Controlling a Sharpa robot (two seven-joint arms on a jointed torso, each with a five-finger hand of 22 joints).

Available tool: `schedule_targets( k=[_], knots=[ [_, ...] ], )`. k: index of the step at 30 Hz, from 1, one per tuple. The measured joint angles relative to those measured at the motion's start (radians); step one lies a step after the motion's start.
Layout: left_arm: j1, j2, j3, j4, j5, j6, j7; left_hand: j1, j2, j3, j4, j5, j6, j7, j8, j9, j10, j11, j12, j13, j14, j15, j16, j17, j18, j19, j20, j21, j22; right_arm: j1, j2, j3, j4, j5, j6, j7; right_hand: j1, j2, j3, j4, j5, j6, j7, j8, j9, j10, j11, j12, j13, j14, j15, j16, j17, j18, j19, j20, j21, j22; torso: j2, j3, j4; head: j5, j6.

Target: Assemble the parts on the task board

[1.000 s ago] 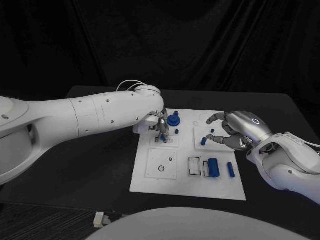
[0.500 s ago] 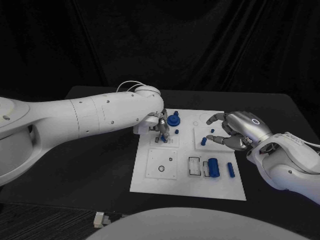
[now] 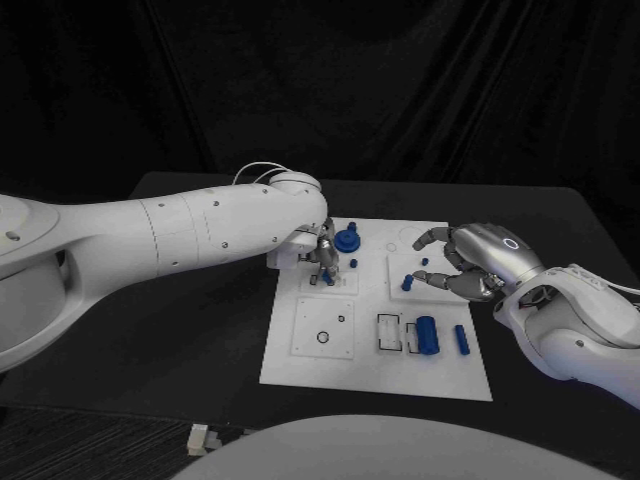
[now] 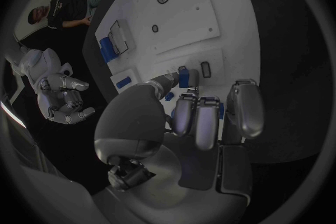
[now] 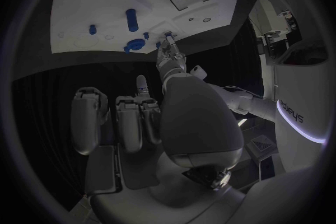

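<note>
My left hand (image 3: 317, 252) is pinching a small blue part (image 4: 182, 77) above the white board (image 3: 385, 375), fingers hiding most of it. My right hand (image 3: 472, 262) is hovering nearby, fingers curled, holding nothing.

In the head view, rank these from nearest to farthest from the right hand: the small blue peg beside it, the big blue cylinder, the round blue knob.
From the right hand:
1. Small blue peg, just beside the fingers.
2. Big blue cylinder, nearer the robot.
3. Round blue knob, by the left hand.
</note>
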Motion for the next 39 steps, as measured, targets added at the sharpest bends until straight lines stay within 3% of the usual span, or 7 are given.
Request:
schedule_targets(
  k=[23,30,32,39],
  knots=[
    [-0.003,0.007,-0.001,-0.003,-0.001,0.001,0.000,-0.008,0.000,-0.025,0.008,-0.025,0.021,-0.018,-0.015,-0.004,0.000,0.000,0.000,0.000,0.000,0.000,0.000,0.000,0.000,0.000,0.000,-0.003,0.000,-0.001,0.002,0.000,-0.002,0.000,0.011,-0.008,0.000,0.000,0.000,0.000,0.000,0.000,0.000,0.000,-0.001,0.000,0.000,0.000,0.001,0.000,0.000,-0.004,0.000,0.000,0.000,0.000,-0.005,0.000,0.000,-0.0001,0.0001,0.000,0.000],
    [-0.004,0.008,-0.001,-0.004,-0.001,0.002,-0.001,-0.009,-0.001,-0.042,0.017,-0.060,0.034,-0.024,-0.031,-0.006,0.000,0.000,0.000,0.000,0.000,0.000,-0.003,0.000,0.000,0.000,0.000,-0.010,0.000,-0.001,0.002,0.000,-0.003,0.000,0.014,-0.009,0.003,0.003,0.003,0.003,0.000,0.000,0.000,0.000,-0.002,0.000,0.000,0.000,0.001,0.000,0.000,-0.004,0.000,0.000,0.000,0.000,-0.005,0.000,0.000,-0.0001,0.0002,0.001,0.000],
    [-0.004,0.008,0.000,-0.004,-0.001,0.002,-0.001,-0.019,0.000,-0.055,0.031,-0.096,0.042,-0.023,-0.042,-0.007,-0.002,0.002,-0.003,0.000,0.000,0.000,-0.004,0.000,0.000,0.000,0.000,-0.010,0.000,-0.001,0.002,0.000,-0.003,0.000,0.014,-0.009,0.004,0.004,0.003,0.003,0.000,0.000,0.000,0.000,-0.002,0.000,0.000,0.000,0.001,0.000,0.000,-0.004,0.000,0.000,0.000,0.000,-0.005,0.000,0.000,-0.0002,0.0001,0.001,0.000],
    [-0.006,0.009,0.000,-0.007,-0.002,0.003,-0.002,-0.057,0.002,-0.123,0.076,-0.165,0.058,-0.024,-0.073,-0.013,-0.007,0.007,-0.004,0.000,0.000,0.000,-0.009,0.000,0.000,-0.001,0.001,-0.016,0.000,-0.001,0.002,0.000,-0.004,0.000,0.016,-0.010,0.004,0.004,0.003,0.003,0.000,0.000,0.000,0.000,-0.002,0.000,0.000,0.000,0.000,0.000,0.000,-0.004,0.000,0.000,0.000,0.000,-0.005,0.000,0.000,-0.0002,0.0000,0.001,0.000]
  ],
)
